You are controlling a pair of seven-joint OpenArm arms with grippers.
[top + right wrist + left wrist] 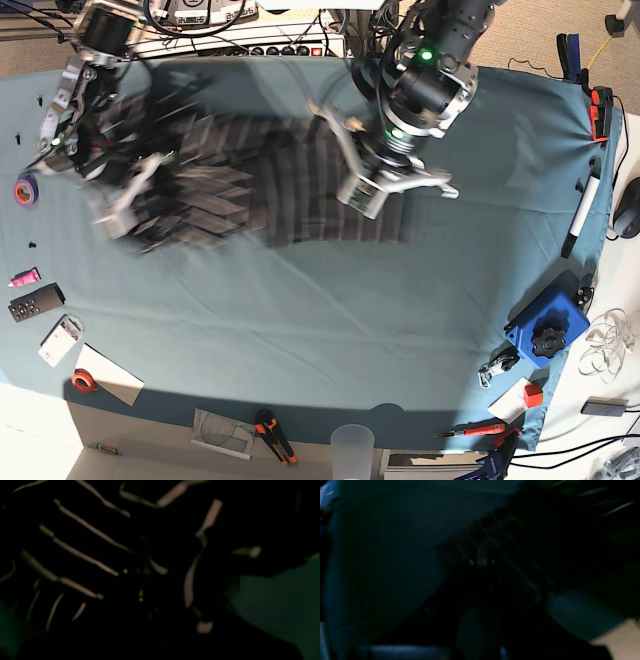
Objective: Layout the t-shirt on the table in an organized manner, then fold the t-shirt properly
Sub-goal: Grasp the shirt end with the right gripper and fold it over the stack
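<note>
At the far left edge of the teal surface (330, 320) lie a purple tape roll (25, 190), a small pink item (22, 277), a black remote (36, 301) and, lower down, a red tape roll (83, 380).

Just inward of these, the right arm reaches down from the upper left corner. The right fingers (125, 200) are smeared with blur over the left part of the t-shirt (290, 180). They are nearly closed, with cloth between them. The right wrist view is nearly black. It shows only crumpled dark cloth with pale stripes (82, 555) running at several angles, and a patch of teal at the right.

The t-shirt lies in the upper middle of the surface, bunched and blurred on its left and flatter toward its right edge, with the stripes showing.

Above that right edge, the left arm comes down from the top centre. The left fingers (362, 192) are closed, well above the cloth. No fabric is pinched between them. The left wrist view shows teal cloth on the left and faint stripes (495, 542) in the middle.

Along the bottom edge stand orange-handled pliers (272, 435) and a clear cup (352, 440). Toward the right are a marker (577, 225) and a blue block with a black knob (545, 330).
</note>
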